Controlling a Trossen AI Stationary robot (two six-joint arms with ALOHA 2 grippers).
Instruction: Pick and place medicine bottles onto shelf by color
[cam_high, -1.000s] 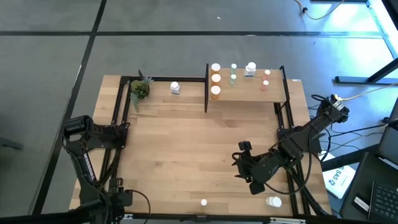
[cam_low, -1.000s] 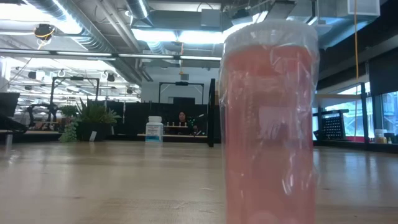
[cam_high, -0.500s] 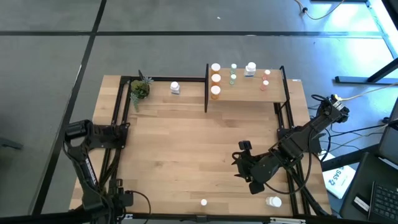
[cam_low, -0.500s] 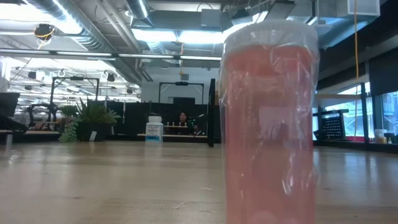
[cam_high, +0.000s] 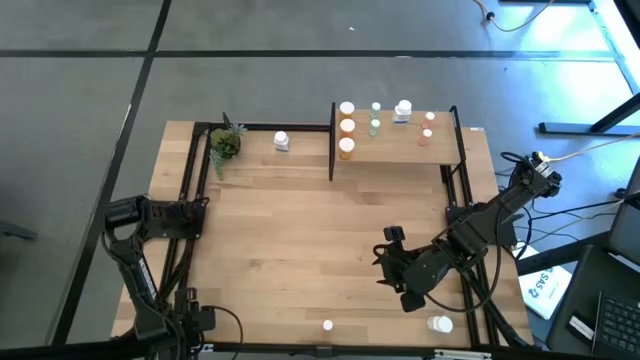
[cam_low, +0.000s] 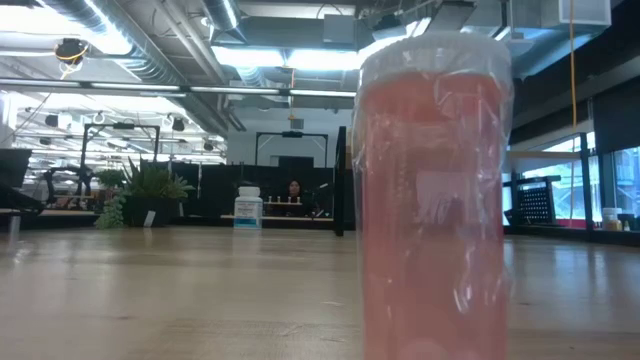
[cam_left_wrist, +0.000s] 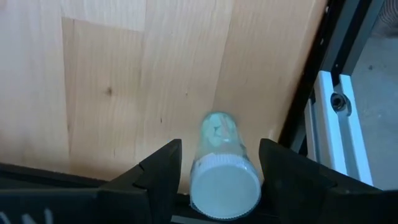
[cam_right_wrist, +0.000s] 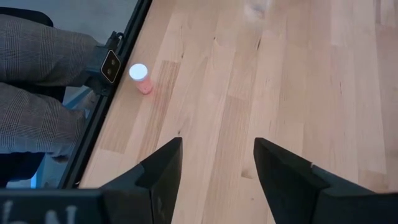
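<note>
Green bottle (cam_left_wrist: 219, 158) between left pincer's part-open jaws.

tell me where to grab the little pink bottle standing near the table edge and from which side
Grip the pink bottle across its round body just under the white cap, coming down from above. It stands upright with open table around it, and the right gripper, open and empty, already looks toward it.

The shelf (cam_high: 400, 148) stands at the tabletop's (cam_high: 300, 240) far edge, right of centre, with 8 medicine bottles (cam_high: 347, 126) on it. Left of it on the tabletop sit 1 bottle (cam_high: 281, 141) and, further left, a potted plant (cam_high: 225, 143). Near the front edge stand 2 more bottles (cam_high: 327, 324), the right one (cam_high: 439, 323) beside the right hand (cam_high: 392, 262). The left hand (cam_left_wrist: 217, 171) is part open around a bottle (cam_left_wrist: 221, 171) near the tabletop's front left corner.
</note>
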